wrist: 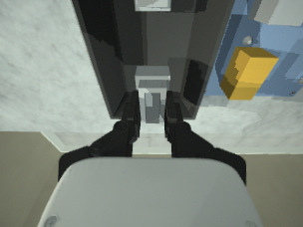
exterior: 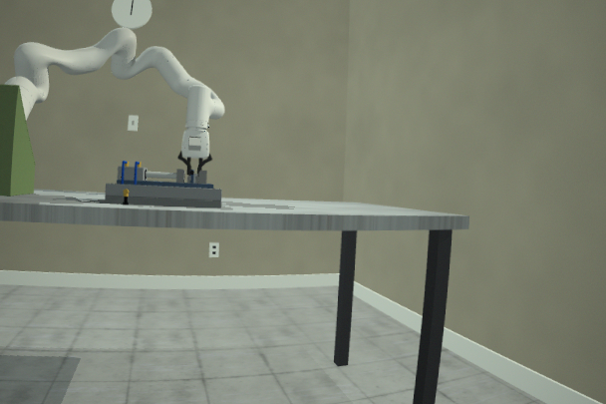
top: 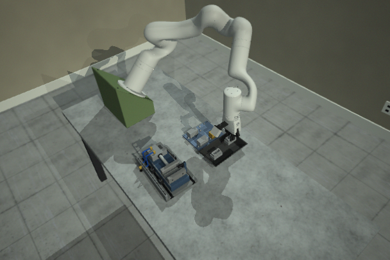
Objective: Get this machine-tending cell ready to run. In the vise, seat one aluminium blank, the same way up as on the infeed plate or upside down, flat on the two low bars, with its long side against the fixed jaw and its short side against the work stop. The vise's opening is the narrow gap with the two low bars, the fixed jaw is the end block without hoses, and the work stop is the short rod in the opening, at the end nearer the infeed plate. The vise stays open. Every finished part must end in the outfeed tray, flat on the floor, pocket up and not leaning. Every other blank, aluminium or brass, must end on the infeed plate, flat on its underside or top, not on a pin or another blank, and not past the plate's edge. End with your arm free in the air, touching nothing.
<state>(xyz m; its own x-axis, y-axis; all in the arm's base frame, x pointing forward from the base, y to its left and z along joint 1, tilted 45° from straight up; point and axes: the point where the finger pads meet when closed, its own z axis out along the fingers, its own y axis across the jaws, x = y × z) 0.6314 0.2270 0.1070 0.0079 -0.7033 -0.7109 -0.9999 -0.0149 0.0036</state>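
Top view: white arm reaching from green wedge base down over black outfeed tray, claw low at the tray's far end, pinching a small grey finished part. Second finished part lying flat in the tray nearer the vise side. Blue infeed plate touching the tray, carrying grey aluminium blanks and one yellow brass blank. Vise well apart on the surface, opening apparently vacant, though too small to be sure. Exterior view: claw hanging straight down behind the vise, fingertips near tray level; tray and plate hidden. Wrist view: black fingers pressed on both flanks of the finished part, pocket facing up toward the camera, tray floor below; whether the part touches the floor cannot be told. Brass blank off to the right on the plate. Handling judgement: part rigid, compact, light metal, smooth-sided and likely slippery; grip across the two parallel flat sides, centred, is the sound hold. Nothing fragile, but an off-centre pinch could let it swing and land leaning against the tray wall.
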